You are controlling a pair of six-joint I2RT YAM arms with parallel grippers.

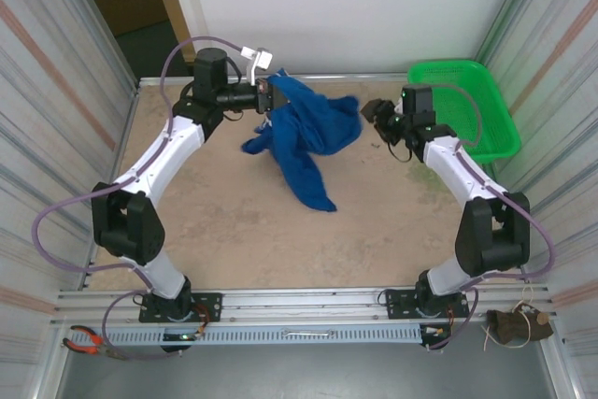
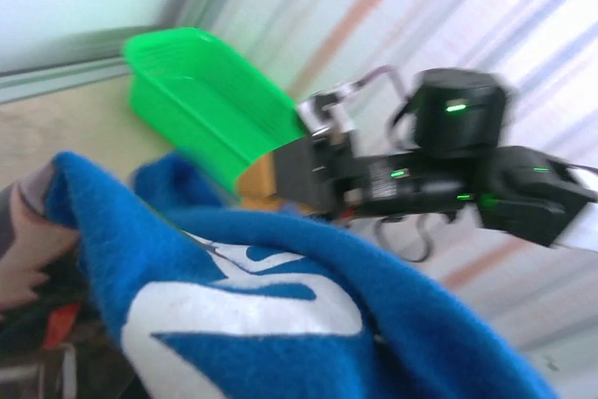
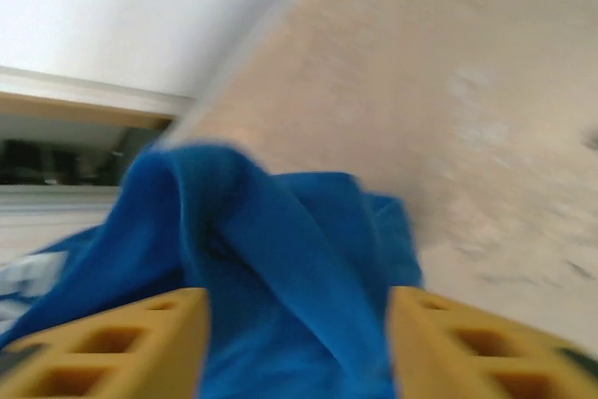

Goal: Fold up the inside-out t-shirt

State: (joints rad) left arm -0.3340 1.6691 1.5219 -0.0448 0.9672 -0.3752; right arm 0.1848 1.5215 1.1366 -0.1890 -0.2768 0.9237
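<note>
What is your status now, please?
Left gripper shut on royal-blue cotton t-shirt, bunched, unfolded. Right gripper open near its edge. Green plastic mesh basket far right, not obstructing.

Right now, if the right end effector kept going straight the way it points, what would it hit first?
Most likely the blue t-shirt: in the wrist view, bunched cloth sits straight ahead between the open yellow fingers of the right end effector. How near it is, I can't tell.
</note>
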